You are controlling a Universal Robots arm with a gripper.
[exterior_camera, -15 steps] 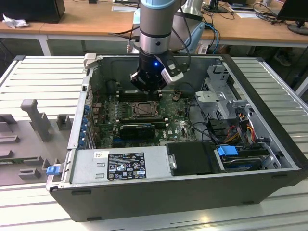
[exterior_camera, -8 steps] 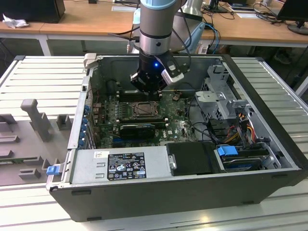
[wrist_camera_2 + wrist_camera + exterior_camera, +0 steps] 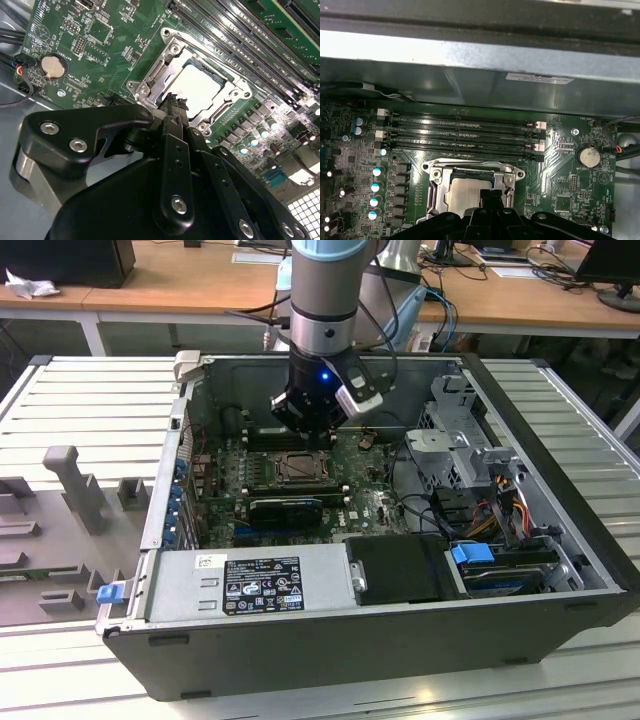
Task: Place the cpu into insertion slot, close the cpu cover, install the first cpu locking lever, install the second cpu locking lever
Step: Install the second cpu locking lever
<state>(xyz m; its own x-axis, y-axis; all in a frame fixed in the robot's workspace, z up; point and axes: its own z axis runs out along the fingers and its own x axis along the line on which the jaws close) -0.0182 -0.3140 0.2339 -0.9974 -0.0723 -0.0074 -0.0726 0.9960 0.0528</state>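
Note:
The cpu [image 3: 200, 87] is a pale square chip lying in the insertion slot [image 3: 300, 468] on the green motherboard. The silver cpu cover [image 3: 162, 65] lies flat around the chip, which shows through its cut-out centre. My gripper [image 3: 172, 102] hangs just above the socket, and its black fingers are shut together with nothing between them. Their tip points at the cover's edge beside the chip. In the first wrist view the cpu [image 3: 462, 195] and cpu cover [image 3: 434, 186] sit just past the gripper [image 3: 487, 196]. In the exterior view the gripper [image 3: 308, 430] hovers over the socket's far side.
The open computer case [image 3: 560, 500] walls the board in on all sides. Long black memory slots [image 3: 465, 132] run beside the socket. A drive cage [image 3: 460, 450] and cables [image 3: 500, 510] crowd the exterior view's right. A coin battery [image 3: 589, 156] sits on the board.

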